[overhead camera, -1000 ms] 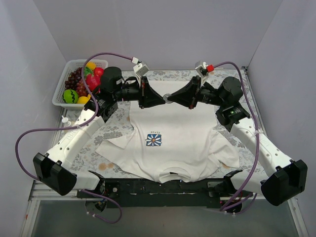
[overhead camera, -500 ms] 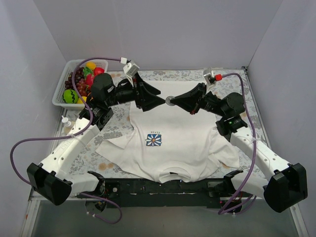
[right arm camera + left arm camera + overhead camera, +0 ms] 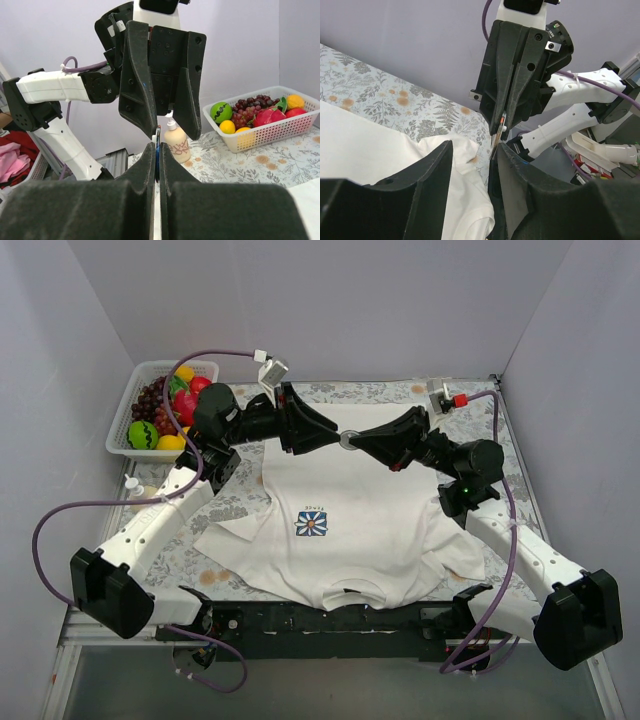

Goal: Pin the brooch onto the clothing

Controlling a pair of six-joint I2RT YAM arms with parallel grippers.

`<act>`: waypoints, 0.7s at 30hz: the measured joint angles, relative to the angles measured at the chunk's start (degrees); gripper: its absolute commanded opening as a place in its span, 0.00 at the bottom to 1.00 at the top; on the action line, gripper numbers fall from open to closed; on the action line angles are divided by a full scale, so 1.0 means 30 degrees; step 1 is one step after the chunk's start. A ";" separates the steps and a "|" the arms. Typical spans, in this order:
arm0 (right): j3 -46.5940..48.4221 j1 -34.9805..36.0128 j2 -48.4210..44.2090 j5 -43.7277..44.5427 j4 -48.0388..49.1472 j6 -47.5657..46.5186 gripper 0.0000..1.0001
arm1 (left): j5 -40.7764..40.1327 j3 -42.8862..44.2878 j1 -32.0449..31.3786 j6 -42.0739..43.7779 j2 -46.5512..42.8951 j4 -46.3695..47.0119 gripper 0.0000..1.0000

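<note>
Grey walls stand round a bench (image 3: pixel 225 510) that has a leafy, flowery cloth on it. At the far left corner sits a white basket (image 3: pixel 122 440) full of toy fruit: dark grapes, a green one, some yellow ones and some red ones. A small bottle (image 3: pixel 131 486) stands a little nearer, by the left edge of the bench.

The left arm comes up from the near left corner and bends to the right over the far side of the bench. A purple cable loops along it. The left hand (image 3: pixel 330 435) points to the right. Its two fingers are partly apart and there is nothing in them.

A white T-shirt (image 3: pixel 350 540) lies flat in the middle of the bench. Its neck hole is at the near edge and its sleeves go out to both sides. On the chest is a small blue-and-white flower print (image 3: pixel 311 524).

The brooch (image 3: pixel 345 440) is over the far edge of the T-shirt, right where the two hands meet tip to tip. It is tiny and round. The wrist cameras see it from the side, as a thin strip with a bit of blue and orange.

The right hand (image 3: pixel 353 441) points to the left. Its two fingers are almost together and they pinch the brooch between them. The right arm comes up from the near right corner, with a purple cable too
</note>
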 measured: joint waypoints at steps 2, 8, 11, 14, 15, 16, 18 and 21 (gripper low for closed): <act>0.0000 0.0007 0.0000 0.0000 0.0182 0.0058 0.01 | 0.0233 0.0000 -0.0007 -0.0270 0.0087 0.0423 0.40; -0.0117 0.0000 0.0007 0.0080 0.0444 0.0204 0.01 | 0.0976 -0.0007 0.0000 -0.1042 0.0568 0.1486 0.32; -0.0117 -0.0007 0.0080 0.0146 0.0459 0.0299 0.01 | 0.1297 -0.0044 0.0000 -0.1399 0.0714 0.1851 0.28; -0.0117 -0.0007 0.0175 0.0175 0.0532 0.0437 0.01 | 0.1435 -0.0058 0.0000 -0.1610 0.0787 0.2215 0.26; -0.0117 -0.0007 0.0204 0.0204 0.0546 0.0488 0.01 | 0.1443 -0.0058 -0.0007 -0.1698 0.0823 0.2317 0.26; -0.0117 -0.0007 0.0211 0.0226 0.0554 0.0510 0.01 | 0.1472 -0.0058 0.0000 -0.1778 0.0874 0.2390 0.25; -0.0124 -0.0007 0.0240 0.0313 0.0576 0.0568 0.01 | 0.1530 -0.0058 0.0000 -0.1938 0.0947 0.2506 0.25; -0.0189 -0.0007 0.0262 0.0423 0.0670 0.0641 0.01 | 0.1683 -0.0058 -0.0007 -0.2127 0.1086 0.2703 0.23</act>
